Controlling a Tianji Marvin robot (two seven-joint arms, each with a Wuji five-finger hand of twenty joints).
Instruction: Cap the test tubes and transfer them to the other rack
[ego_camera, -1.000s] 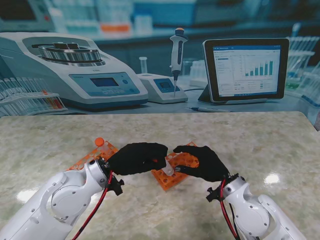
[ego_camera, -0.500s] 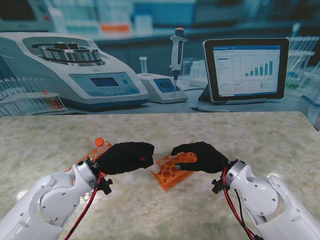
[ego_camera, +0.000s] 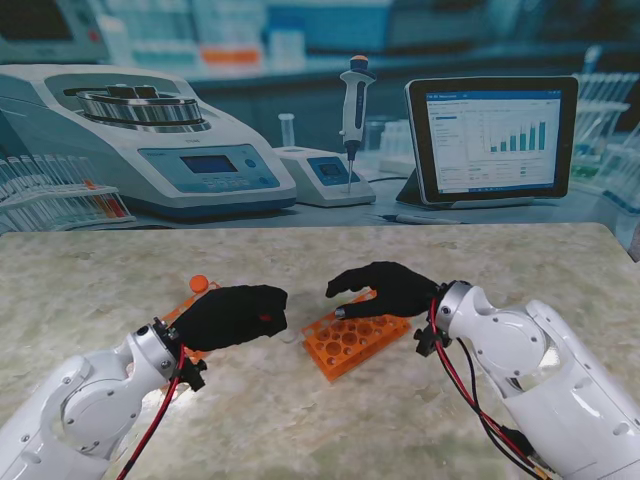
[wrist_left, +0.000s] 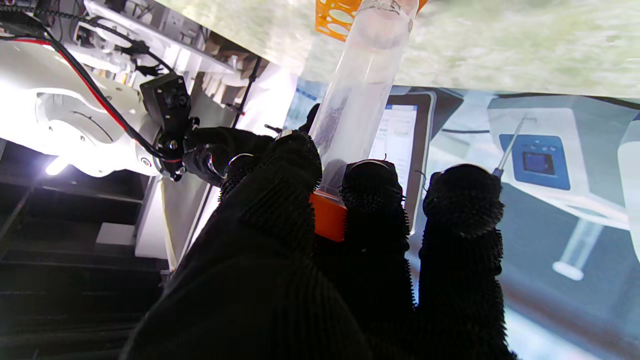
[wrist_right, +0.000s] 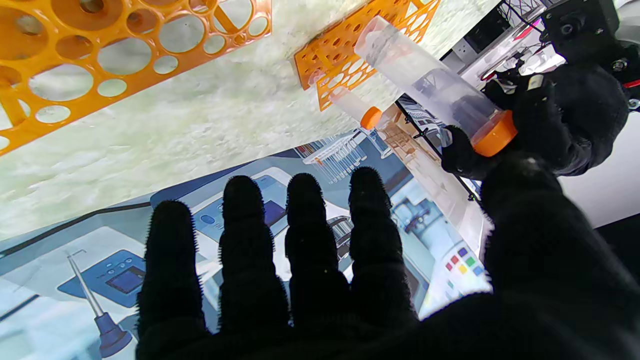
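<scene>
My left hand (ego_camera: 236, 315) is shut on a clear test tube (wrist_left: 359, 90) with an orange cap (wrist_left: 327, 219), pinched at the cap end between thumb and fingers. In the right wrist view the same tube (wrist_right: 425, 80) is tilted, its bottom pointing toward the left orange rack (wrist_right: 345, 60). That rack (ego_camera: 182, 308) is mostly hidden behind my left hand and holds one capped tube (ego_camera: 199, 284). My right hand (ego_camera: 384, 289) is open with its fingers (wrist_right: 305, 240) spread, hovering over the far edge of the middle orange rack (ego_camera: 355, 340).
A centrifuge (ego_camera: 150, 135), a small balance with a pipette (ego_camera: 352, 100) and a tablet (ego_camera: 492, 135) stand along the back, beyond the marble table (ego_camera: 520, 270). A clear tube holder (ego_camera: 55, 195) sits at the far left.
The hands, which met over the middle rack, have parted. My right hand stayed open, lifting to the rack's far side. My left hand drew back left with the tube.
</scene>
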